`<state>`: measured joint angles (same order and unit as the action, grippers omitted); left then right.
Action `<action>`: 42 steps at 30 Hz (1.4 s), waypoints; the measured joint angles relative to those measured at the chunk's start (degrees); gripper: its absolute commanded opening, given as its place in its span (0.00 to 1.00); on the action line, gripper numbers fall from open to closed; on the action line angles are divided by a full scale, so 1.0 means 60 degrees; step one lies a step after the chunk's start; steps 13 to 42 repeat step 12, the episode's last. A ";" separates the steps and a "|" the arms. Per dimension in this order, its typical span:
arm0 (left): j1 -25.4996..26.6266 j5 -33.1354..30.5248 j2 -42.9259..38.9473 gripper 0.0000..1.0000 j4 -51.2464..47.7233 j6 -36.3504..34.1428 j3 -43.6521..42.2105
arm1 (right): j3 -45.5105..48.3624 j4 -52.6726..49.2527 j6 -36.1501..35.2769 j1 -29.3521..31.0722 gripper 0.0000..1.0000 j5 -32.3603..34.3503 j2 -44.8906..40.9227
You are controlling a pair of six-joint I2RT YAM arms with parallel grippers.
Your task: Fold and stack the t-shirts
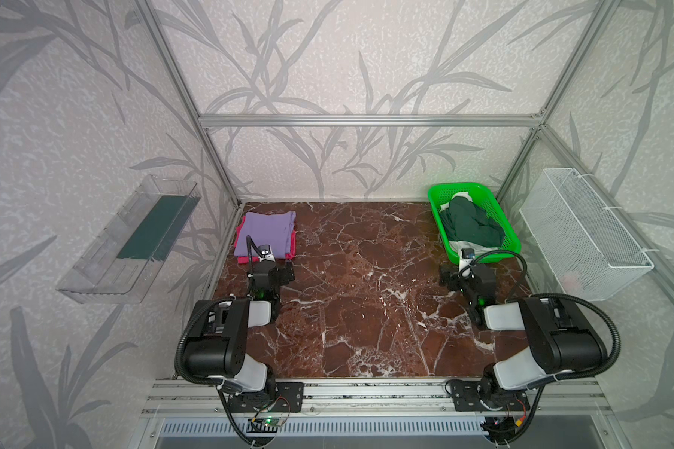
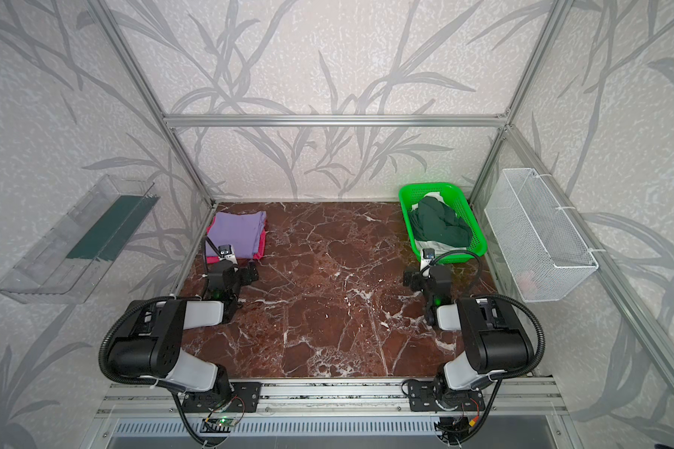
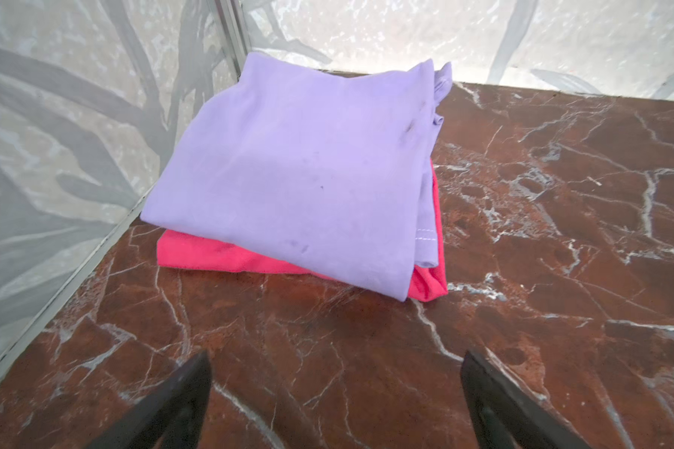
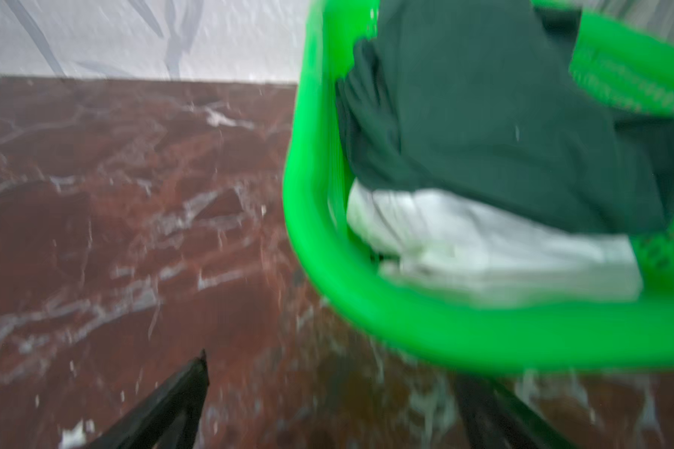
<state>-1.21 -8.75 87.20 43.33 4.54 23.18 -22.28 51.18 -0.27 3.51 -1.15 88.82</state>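
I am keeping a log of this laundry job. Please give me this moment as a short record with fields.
folded pile: purple shirt lying on a pink shirt, far left corner of the table
basket: green basket, far right; a crumpled dark green garment lies over a white garment
left gripper: open, empty, short of the pile
right gripper: open, empty, at the basket's near rim
not yet folded: both garments in the basket

Brown marble tabletop [image 1: 366, 307] with magenta t-shirt [image 3: 211, 252] and green basket [image 4: 483, 342]
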 measured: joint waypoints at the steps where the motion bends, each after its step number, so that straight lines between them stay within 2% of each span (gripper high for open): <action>1: -0.0004 0.0069 0.0000 0.99 0.0007 -0.0007 0.0004 | -0.0102 0.0127 -0.0026 0.0033 0.99 -0.0040 -0.0004; 12: -0.0011 0.0342 0.0000 0.99 0.0004 -0.0011 0.0004 | 0.0047 -0.0084 -0.0364 0.0131 0.99 -0.0648 0.0000; 42: -0.0011 0.0342 0.0000 0.99 0.0004 -0.0011 0.0004 | 0.0047 -0.0084 -0.0364 0.0131 0.99 -0.0648 0.0000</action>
